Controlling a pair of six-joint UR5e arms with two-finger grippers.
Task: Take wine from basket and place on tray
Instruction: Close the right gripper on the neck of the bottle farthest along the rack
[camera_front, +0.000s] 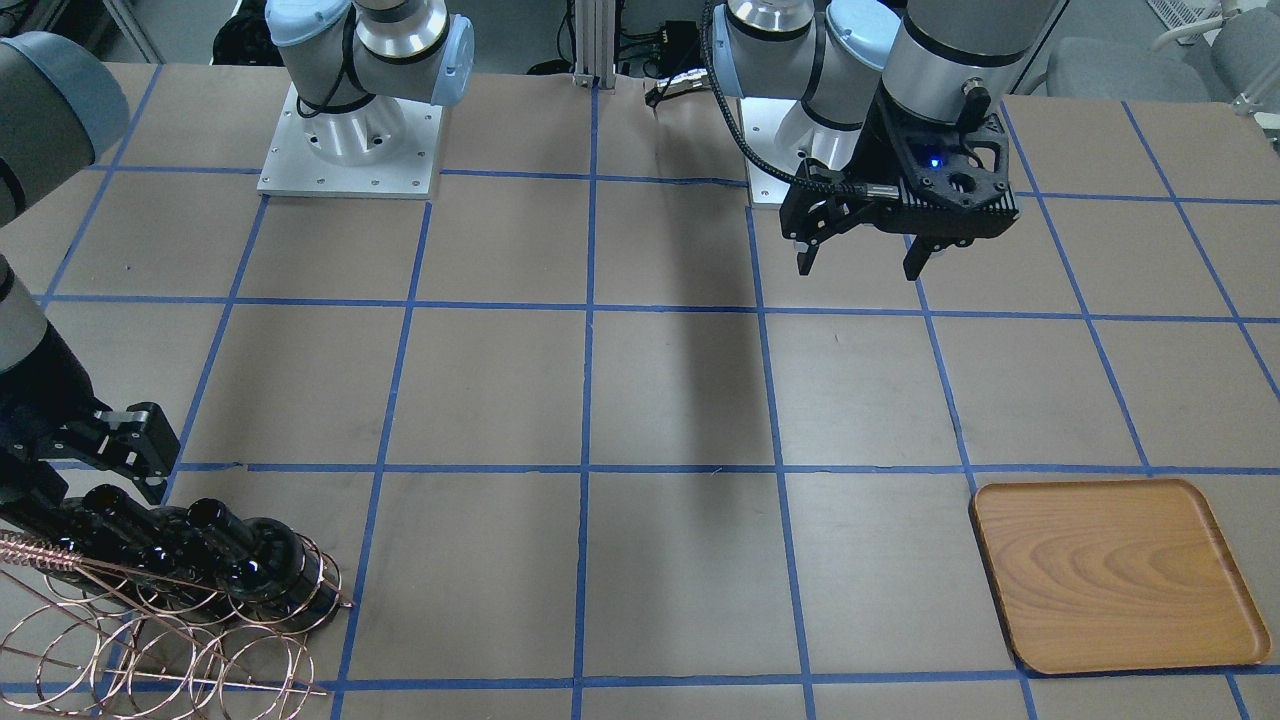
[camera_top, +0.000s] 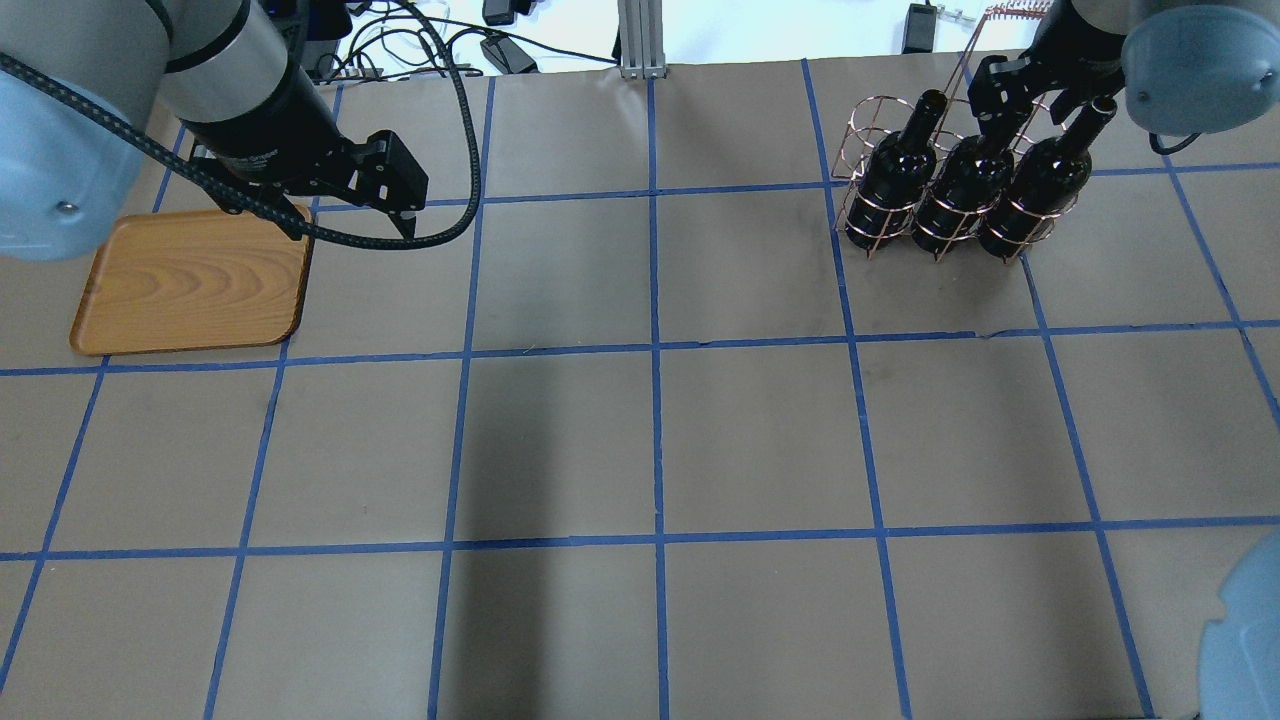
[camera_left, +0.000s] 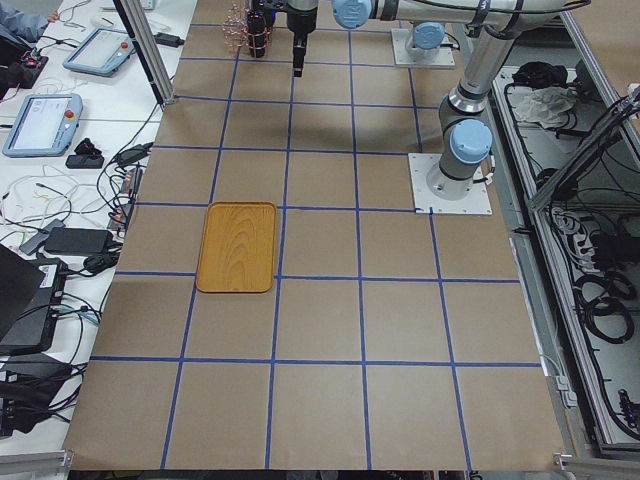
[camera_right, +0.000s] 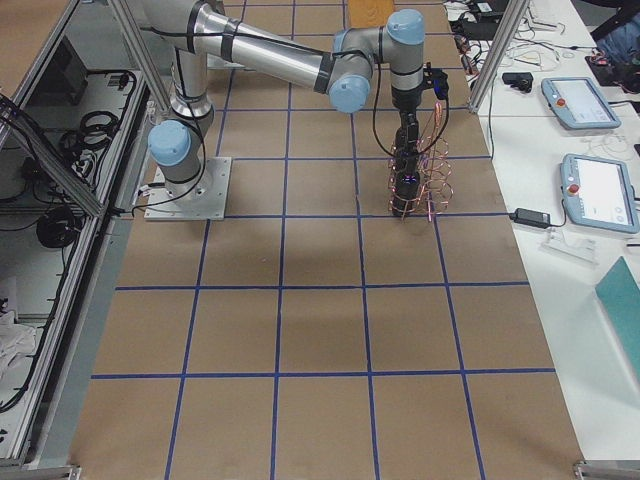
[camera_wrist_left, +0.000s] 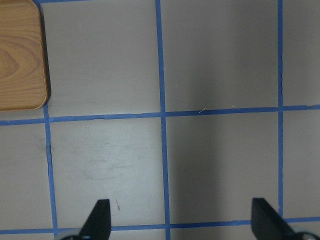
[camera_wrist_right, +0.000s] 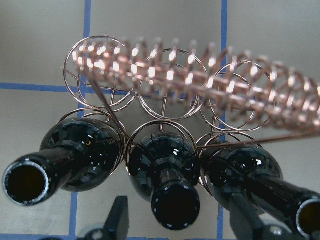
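Note:
Three glossy black wine bottles stand in the copper wire basket (camera_top: 872, 215) at the far right of the table. In the right wrist view they show as a left (camera_wrist_right: 75, 155), a middle (camera_wrist_right: 165, 167) and a right bottle (camera_wrist_right: 240, 170), in front of the basket's twisted handle (camera_wrist_right: 200, 80). My right gripper (camera_wrist_right: 177, 212) is open, with one finger on each side of the middle bottle's neck and gaps to it; it also shows in the overhead view (camera_top: 1020, 100). The wooden tray (camera_top: 190, 282) lies empty at the far left. My left gripper (camera_top: 355, 228) is open and empty, above the table beside the tray's corner (camera_wrist_left: 20, 55).
Brown paper with a blue tape grid covers the table (camera_top: 650, 430). The two arm bases (camera_front: 350, 140) stand at the robot's edge. A metal post (camera_top: 637, 40) stands at the far edge, with cables behind it. Tablets and cables lie on the side bench (camera_right: 590, 190).

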